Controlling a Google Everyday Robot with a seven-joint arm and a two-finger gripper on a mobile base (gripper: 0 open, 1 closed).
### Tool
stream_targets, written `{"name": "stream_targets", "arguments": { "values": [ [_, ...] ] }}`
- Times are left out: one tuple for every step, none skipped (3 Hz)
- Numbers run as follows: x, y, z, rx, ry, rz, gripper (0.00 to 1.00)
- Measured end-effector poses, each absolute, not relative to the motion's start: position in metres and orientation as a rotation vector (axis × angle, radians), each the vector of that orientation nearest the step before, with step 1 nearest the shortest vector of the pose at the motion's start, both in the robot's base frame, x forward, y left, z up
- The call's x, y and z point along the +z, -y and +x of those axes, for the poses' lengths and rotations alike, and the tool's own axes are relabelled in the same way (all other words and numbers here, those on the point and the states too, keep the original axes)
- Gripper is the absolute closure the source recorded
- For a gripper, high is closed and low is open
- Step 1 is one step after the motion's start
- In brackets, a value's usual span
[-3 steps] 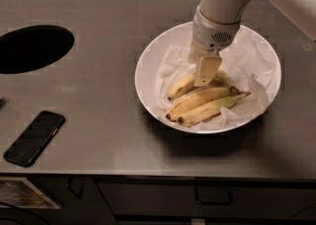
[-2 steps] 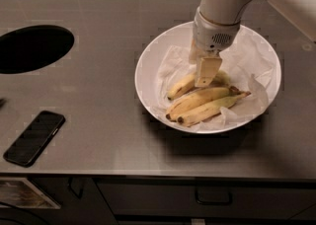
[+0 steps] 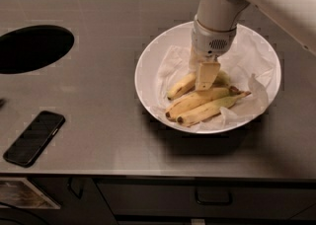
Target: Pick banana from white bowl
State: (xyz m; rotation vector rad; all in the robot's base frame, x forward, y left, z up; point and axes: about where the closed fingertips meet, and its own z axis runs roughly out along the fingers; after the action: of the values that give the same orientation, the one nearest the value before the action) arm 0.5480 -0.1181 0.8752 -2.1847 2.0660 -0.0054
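Grey counter (image 3: 98, 95): white bowl (image 3: 148, 71); gripper (image 3: 205, 82) down inside it, over banana (image 3: 180, 87) middle; grip state cannot tell.

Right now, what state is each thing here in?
end effector: low inside the white bowl, at the banana.
banana: lying on the paper, far end hidden behind the end effector.
white bowl: upright on the counter, paper-lined.
joined bananas: lying in the bowl, unpeeled.
phone: flat on the counter, screen dark.
drawer: shut.
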Motion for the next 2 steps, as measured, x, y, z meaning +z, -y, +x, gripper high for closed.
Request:
{"name": "stream_targets", "arguments": {
  "values": [
    [0.8756,0.1154,0.5483,-0.003,-2.063,-2.184,0.46],
    [0.882,0.1056,0.5477,-0.011,-2.029,-2.181,0.48]
  ]
}}
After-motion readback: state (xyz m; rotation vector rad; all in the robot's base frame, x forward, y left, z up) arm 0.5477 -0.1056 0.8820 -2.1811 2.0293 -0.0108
